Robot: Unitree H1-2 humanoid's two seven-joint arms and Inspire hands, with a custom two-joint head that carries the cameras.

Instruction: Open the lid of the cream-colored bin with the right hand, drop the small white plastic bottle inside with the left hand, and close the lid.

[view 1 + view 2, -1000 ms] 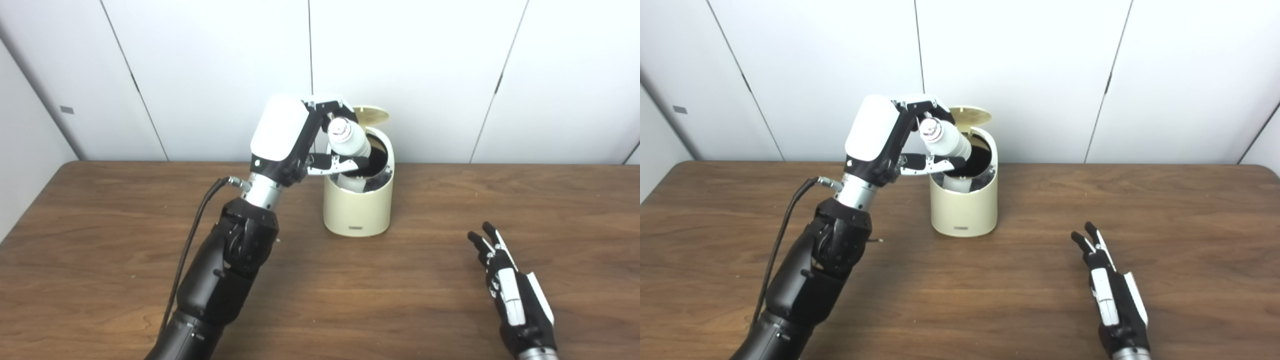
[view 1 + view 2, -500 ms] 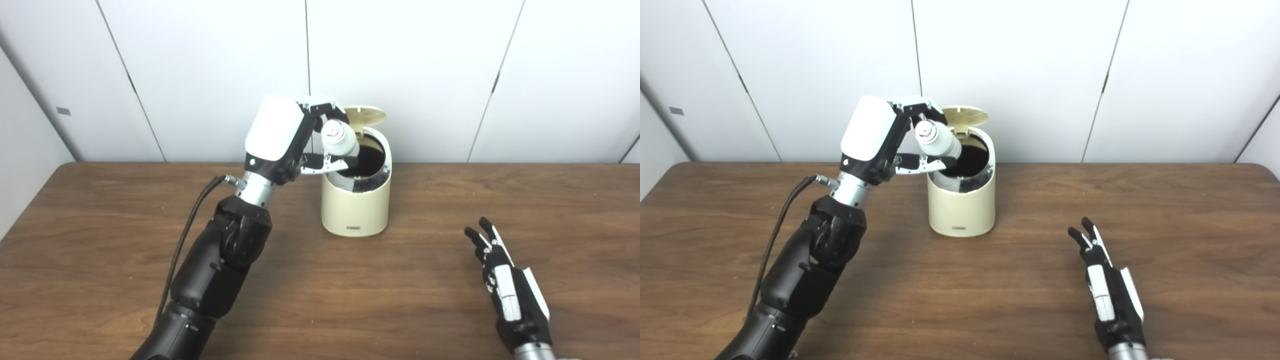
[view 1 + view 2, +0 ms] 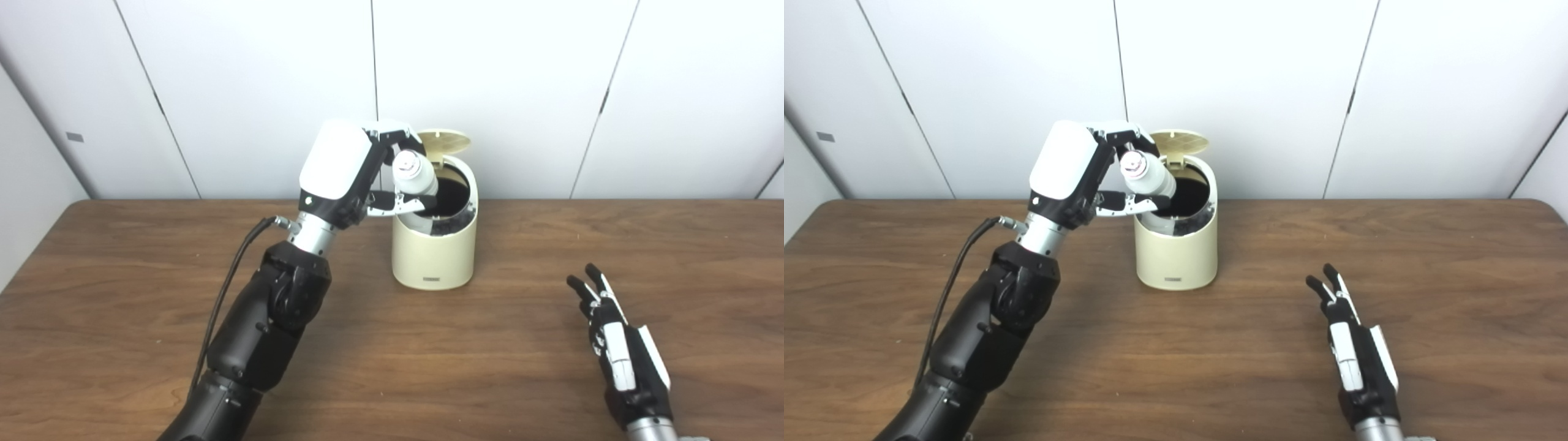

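Observation:
The cream-colored bin (image 3: 433,254) stands on the wooden table near the back, its round lid (image 3: 444,139) tipped up and open. My left hand (image 3: 361,171) is raised at the bin's left rim and is shut on the small white plastic bottle (image 3: 415,176). The bottle is tilted, its cap toward me and its bottom end over the dark opening. My right hand (image 3: 618,349) is held open and empty above the table at the front right, fingers apart, well away from the bin. The same scene shows in the right eye view, with the bin (image 3: 1176,257) and bottle (image 3: 1148,176).
The brown wooden table (image 3: 490,367) spreads wide around the bin. White wall panels (image 3: 502,92) stand close behind the bin. A black cable (image 3: 233,275) hangs along my left forearm.
The view has shifted slightly. The bottle in my left hand has sunk a little lower into the bin's opening. My right hand stays where it was above the table.

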